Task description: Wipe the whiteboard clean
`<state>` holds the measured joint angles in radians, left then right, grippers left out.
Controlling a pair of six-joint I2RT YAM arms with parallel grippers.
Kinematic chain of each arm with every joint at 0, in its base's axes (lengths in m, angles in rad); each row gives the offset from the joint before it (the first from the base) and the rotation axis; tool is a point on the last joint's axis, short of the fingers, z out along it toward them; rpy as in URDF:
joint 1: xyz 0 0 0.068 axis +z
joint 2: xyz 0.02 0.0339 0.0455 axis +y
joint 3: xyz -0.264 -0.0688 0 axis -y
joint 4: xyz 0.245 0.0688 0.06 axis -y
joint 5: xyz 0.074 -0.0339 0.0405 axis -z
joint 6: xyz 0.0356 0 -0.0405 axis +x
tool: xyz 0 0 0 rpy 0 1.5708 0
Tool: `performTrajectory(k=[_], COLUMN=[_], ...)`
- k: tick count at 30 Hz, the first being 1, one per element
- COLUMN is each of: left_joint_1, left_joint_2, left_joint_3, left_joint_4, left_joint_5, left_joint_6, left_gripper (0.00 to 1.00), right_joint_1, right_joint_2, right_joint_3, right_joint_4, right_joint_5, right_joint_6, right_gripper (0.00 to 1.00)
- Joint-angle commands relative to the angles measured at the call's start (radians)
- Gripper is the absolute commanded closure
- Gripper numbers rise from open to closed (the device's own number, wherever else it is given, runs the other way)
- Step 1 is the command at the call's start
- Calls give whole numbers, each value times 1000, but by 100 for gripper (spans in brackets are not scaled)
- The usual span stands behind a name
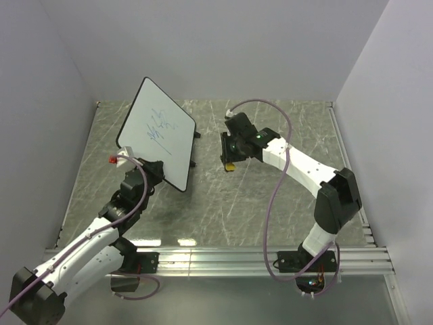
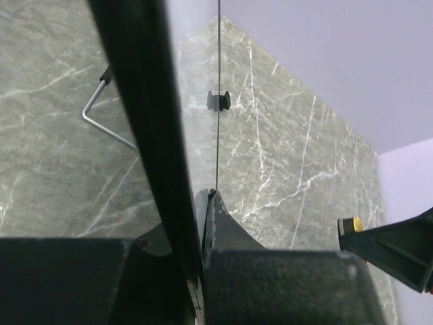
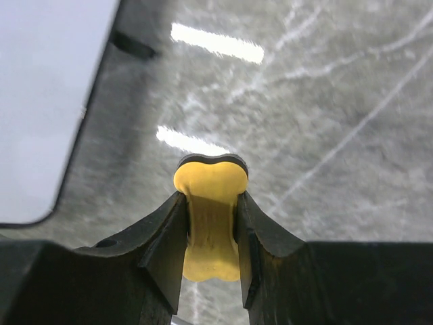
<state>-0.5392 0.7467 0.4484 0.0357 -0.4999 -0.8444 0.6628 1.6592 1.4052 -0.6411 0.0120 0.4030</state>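
The whiteboard (image 1: 157, 132), white with a black rim and blue scribbles in its middle, stands tilted up at the table's left. My left gripper (image 1: 153, 169) is shut on its lower near edge. In the left wrist view the board's dark edge (image 2: 139, 101) runs down between the closed fingers (image 2: 205, 203). My right gripper (image 1: 230, 160) hovers to the right of the board, apart from it, shut on a small yellow bone-shaped eraser (image 1: 231, 165). The right wrist view shows the eraser (image 3: 211, 203) pinched at its waist between both fingers (image 3: 211, 220), with the whiteboard's corner (image 3: 47, 101) at far left.
A bent wire stand (image 2: 101, 115) and black feet (image 1: 196, 134) lie on the grey marble table behind the board. Grey walls close in the left, back and right. An aluminium rail (image 1: 257, 256) runs along the near edge by the arm bases.
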Motion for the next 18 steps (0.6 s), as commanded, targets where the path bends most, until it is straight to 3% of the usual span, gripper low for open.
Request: performTrajectory(k=[1, 6, 11, 18], left_joint_1=[-18, -21, -22, -27], left_joint_2=[14, 88, 284, 379], left_joint_3=[-53, 44, 264, 221], left_joint_4=[-166, -209, -364, -303], left_joint_5=[-147, -149, -301, -342], left_joint_6=[39, 94, 215, 297], left_gripper=[100, 100, 100, 100], right_joint_1=[-6, -8, -9, -35], right_joint_2=[31, 54, 33, -10], right_joint_3=[95, 123, 71, -40], right_joint_4=[23, 20, 44, 112], right_joint_5=[-32, -46, -40, -70], right_joint_6=[3, 2, -3, 29], right_gripper=[100, 100, 100, 100])
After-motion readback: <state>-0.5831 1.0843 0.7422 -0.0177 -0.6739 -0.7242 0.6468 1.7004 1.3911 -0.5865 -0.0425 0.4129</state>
